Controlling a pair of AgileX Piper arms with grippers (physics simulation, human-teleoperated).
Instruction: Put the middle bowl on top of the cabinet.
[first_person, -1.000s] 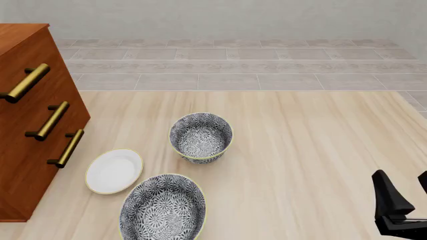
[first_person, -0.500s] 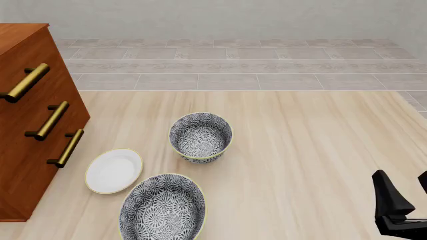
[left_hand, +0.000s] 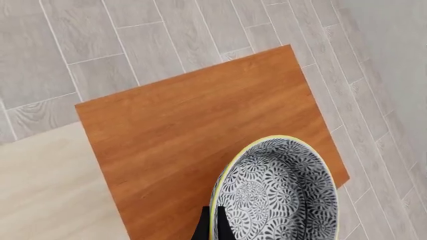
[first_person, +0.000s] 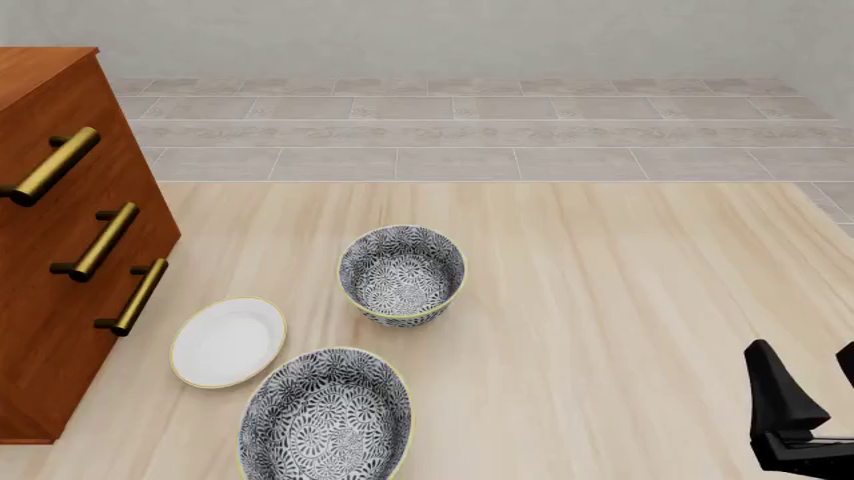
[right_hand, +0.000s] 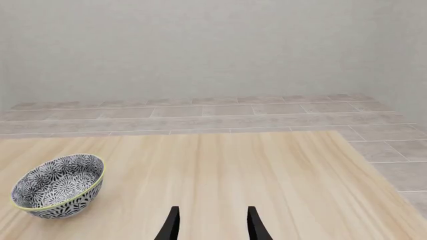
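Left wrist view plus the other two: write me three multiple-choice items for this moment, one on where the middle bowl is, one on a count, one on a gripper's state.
1. Where is the middle bowl?
A. Inside the cabinet
B. Over the cabinet's top, in the left gripper
C. Beneath the cabinet

2. How many brass handles does the cabinet show in the front view?
A. Two
B. Five
C. Three

3. What state is the right gripper in?
A. Open, holding nothing
B. Shut on a bowl
C. Shut on a handle

Answers:
1 B, since the left wrist view shows the patterned bowl against the reddish-brown top, with a dark finger at its rim.
2 C, since three bars stand out from the cabinet's front.
3 A, since its fingers stand apart with only table between them.
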